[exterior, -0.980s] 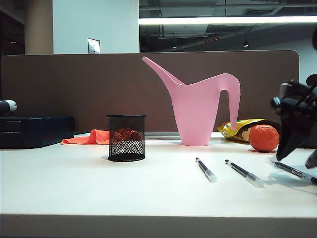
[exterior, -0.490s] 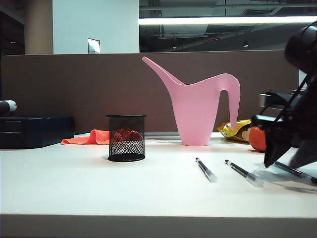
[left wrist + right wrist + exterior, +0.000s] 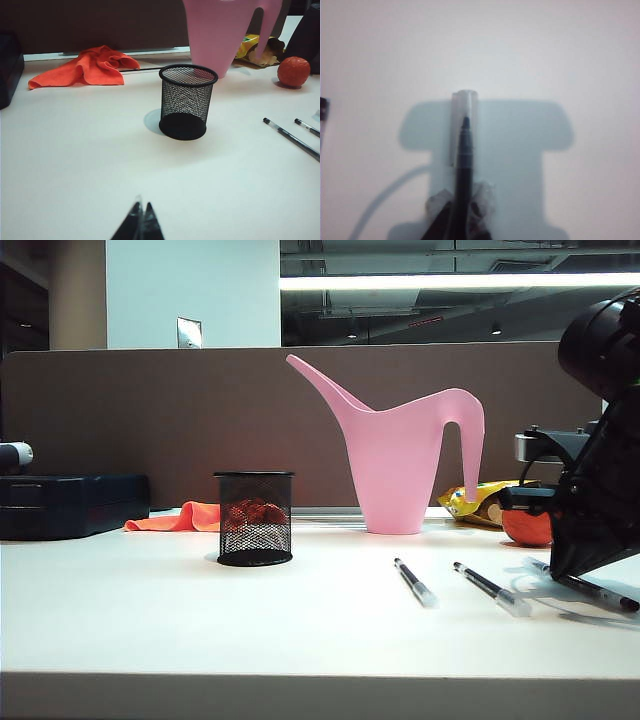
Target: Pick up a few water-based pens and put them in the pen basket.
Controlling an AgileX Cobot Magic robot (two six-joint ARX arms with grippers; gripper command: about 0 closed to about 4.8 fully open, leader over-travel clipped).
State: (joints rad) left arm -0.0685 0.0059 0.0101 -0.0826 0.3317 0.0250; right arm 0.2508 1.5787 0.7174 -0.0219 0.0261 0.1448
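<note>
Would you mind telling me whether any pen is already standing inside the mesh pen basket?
No; in the left wrist view the pen basket holds no pen, and two pens lie on the table beside it.

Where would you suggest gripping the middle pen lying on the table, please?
Take the middle pen at mid-barrel, from straight above, fingers across its width. It lies flat, slim and angled, with bare table on both sides; the clear capped end looks more slippery.
</note>
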